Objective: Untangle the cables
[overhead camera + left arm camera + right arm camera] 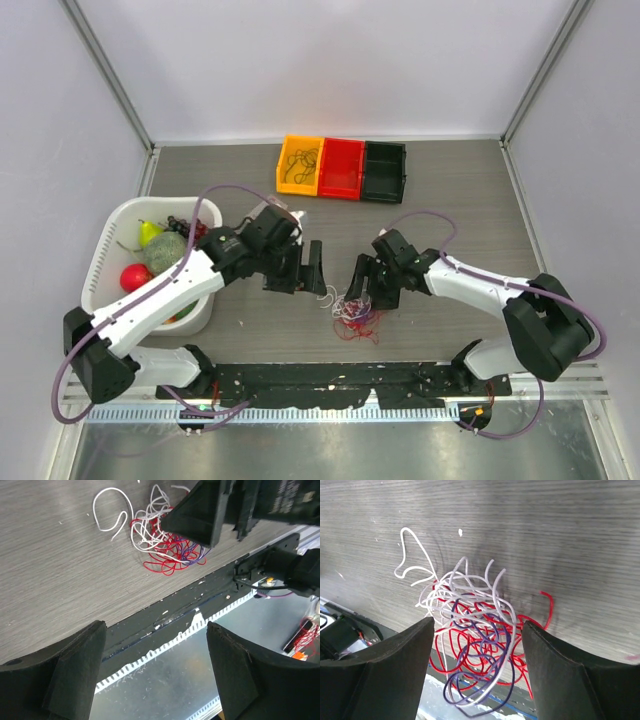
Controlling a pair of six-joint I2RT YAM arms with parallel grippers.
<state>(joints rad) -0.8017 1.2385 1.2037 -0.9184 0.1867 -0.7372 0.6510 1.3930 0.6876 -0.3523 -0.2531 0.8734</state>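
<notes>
Lying in one loopy knot of white, red and purple near the front edge of the counter (450, 200), the cables (355, 318) sit beneath your right claw (368, 290), spread wide astride the tangle and gripping nothing, while your left claw (312, 275) hovers just beside them, equally wide and empty.

Beyond the cable tangle (355, 318), toward the three bins (342, 167), the table (450, 200) lies bare. The right gripper (368, 292), fingers spread, hangs right over the tangle; the left gripper (305, 272), likewise spread, crowds its left side. The black rail (330, 377) hems its near edge.
</notes>
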